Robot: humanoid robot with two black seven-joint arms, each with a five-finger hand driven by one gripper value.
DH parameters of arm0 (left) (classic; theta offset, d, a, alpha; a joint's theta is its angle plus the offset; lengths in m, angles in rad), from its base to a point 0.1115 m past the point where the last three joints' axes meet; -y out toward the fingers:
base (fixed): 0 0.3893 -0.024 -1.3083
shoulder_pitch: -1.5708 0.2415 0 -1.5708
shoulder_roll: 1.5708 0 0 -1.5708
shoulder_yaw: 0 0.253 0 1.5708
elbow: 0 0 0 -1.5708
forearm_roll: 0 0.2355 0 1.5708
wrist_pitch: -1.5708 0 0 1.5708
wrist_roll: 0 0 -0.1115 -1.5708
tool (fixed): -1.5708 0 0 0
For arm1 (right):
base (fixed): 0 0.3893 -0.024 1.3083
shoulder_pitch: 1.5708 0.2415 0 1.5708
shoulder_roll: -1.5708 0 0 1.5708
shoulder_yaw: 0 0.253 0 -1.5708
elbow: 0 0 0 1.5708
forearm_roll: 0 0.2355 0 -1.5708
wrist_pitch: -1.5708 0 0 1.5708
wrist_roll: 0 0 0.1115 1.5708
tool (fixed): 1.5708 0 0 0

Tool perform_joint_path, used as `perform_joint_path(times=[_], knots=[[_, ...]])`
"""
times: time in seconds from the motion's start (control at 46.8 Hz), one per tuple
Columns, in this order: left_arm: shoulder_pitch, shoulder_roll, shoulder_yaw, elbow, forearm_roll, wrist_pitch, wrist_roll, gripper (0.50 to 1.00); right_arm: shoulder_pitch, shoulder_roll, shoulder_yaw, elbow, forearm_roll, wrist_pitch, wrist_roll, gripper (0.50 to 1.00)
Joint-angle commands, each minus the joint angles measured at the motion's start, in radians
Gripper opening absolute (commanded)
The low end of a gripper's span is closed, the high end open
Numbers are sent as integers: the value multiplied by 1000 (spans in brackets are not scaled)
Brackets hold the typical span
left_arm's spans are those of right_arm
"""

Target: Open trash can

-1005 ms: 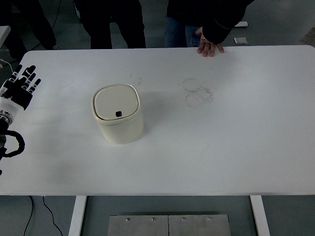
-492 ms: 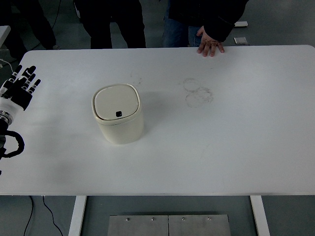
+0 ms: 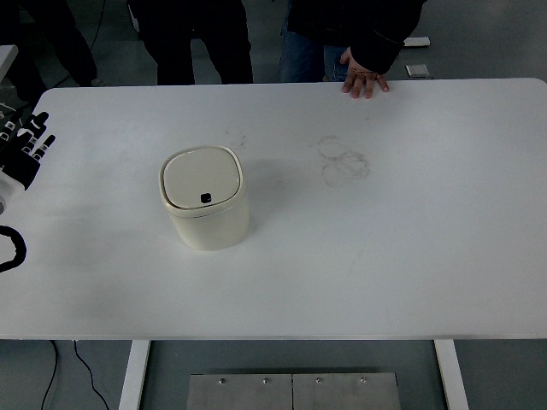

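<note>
Left hand [image 3: 24, 147], black-fingered with white back, at far left edge of white tabletop [image 3: 427, 239]; fingers spread and relaxed, nothing held. Hovering or resting: cannot tell. Black cable loop [image 3: 10, 250] visible below it at same edge. Right hand absent from view.

Cream squarish plastic trash can with rounded corners [image 3: 205, 205] upright on tabletop, left of centre, well apart from left hand. Flat lid [image 3: 202, 178] seated flush, closed; small dark button [image 3: 206, 198] near lid's front edge, on robot's side. No long axis to speak of: footprint near-square.

Governing relation: can lies to the right of left hand and slightly nearer the robot, with bare tabletop between. Left hand judged the nearer, being the only one present. Task judged not begun; lid untouched. Reach across to the button likely required next, with downward press from one fingertip.

Faint ring marks [image 3: 344, 161] on surface right of can. Person's hand [image 3: 365, 79] resting on far table edge, well clear of can.
</note>
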Motion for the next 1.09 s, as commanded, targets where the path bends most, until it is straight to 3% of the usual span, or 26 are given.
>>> perform_joint_path(times=[0.0, 0.192, 0.47, 0.62, 0.77, 1.069], knots=[[1, 3, 5, -1, 0, -2, 0, 1000, 0, 0, 0, 0, -1, 1, 0, 989], [-17, 46, 70, -32, -2, -1, 1, 1000, 0, 0, 0, 1, 0, 0, 0, 989], [-134, 155, 371, -74, -15, 1, 0, 1000, 0, 0, 0, 0, 0, 0, 0, 989], [-181, 243, 503, -200, -18, 4, 1, 1000, 0, 0, 0, 0, 0, 1, 0, 991], [-250, 317, 639, -326, -23, 55, 6, 1000, 0, 0, 0, 0, 0, 0, 0, 991], [-457, 467, 902, -478, -46, 44, 18, 1000, 0, 0, 0, 0, 0, 0, 0, 989]])
